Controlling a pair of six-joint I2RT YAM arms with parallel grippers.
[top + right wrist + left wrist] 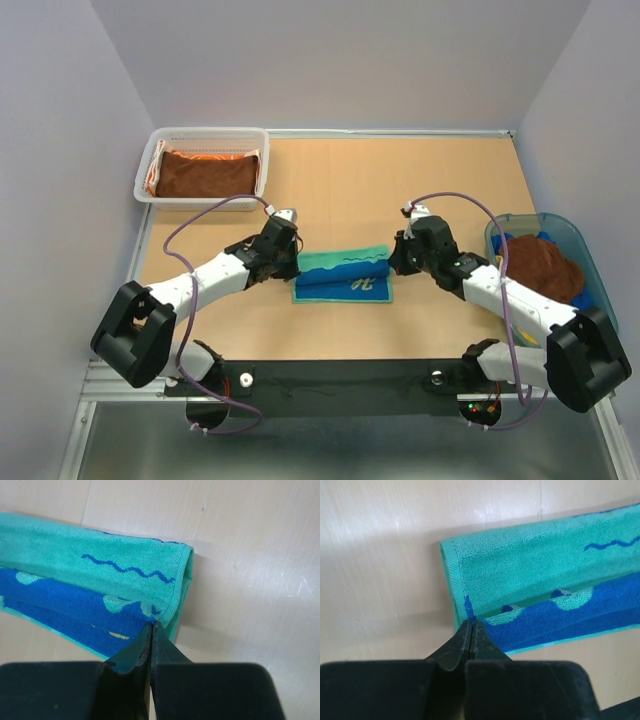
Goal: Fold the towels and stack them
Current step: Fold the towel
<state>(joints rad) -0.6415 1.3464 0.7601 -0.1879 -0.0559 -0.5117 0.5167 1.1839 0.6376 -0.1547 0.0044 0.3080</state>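
Observation:
A green-and-blue towel (343,275) lies partly folded at the table's middle, its green layer over the blue one. My left gripper (287,262) is at its left end, shut on the upper layer's corner (471,622). My right gripper (398,258) is at its right end, shut on the other corner (152,625). The towel shows in the left wrist view (545,570) and the right wrist view (100,575). A dark brown towel (208,172) lies folded on an orange towel (158,172).
The two stacked towels sit in a white mesh basket (205,133) at the back left. A translucent blue-green tub (568,228) at the right edge holds a crumpled brown towel (540,265) and blue cloth (520,240). Walls close in the table's back and sides.

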